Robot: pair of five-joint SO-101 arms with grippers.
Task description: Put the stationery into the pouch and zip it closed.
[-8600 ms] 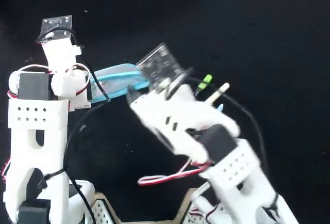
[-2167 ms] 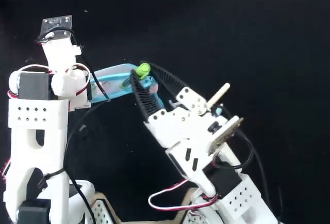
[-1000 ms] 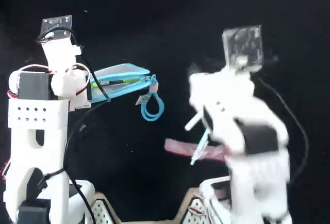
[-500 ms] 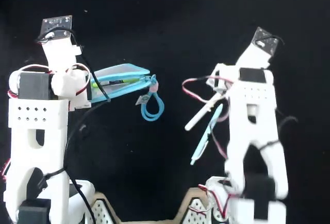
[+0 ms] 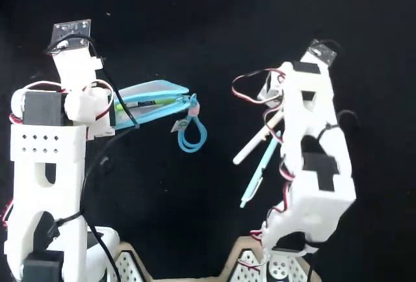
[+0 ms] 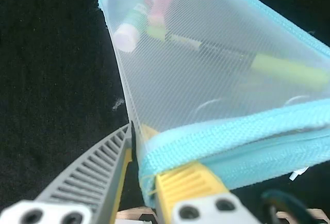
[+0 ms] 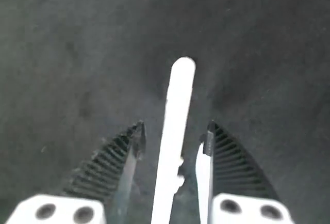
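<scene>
Pouch [image 5: 148,103] of soft mesh is clamped at its left end by the left gripper [image 6: 139,136], at the left of the table [image 5: 325,22]. A green marker [image 6: 289,72] and some other pieces lie inside it. At the right, a white pen [image 5: 257,140] and a blue pen [image 5: 260,171] lie close together on the table. Both pens look light, stiff and smooth, so they may roll or slip. The middle of the barrel seems the best place to hold. The right gripper [image 7: 173,131] is open, with one finger on each side of the white pen, not closed on it.
</scene>
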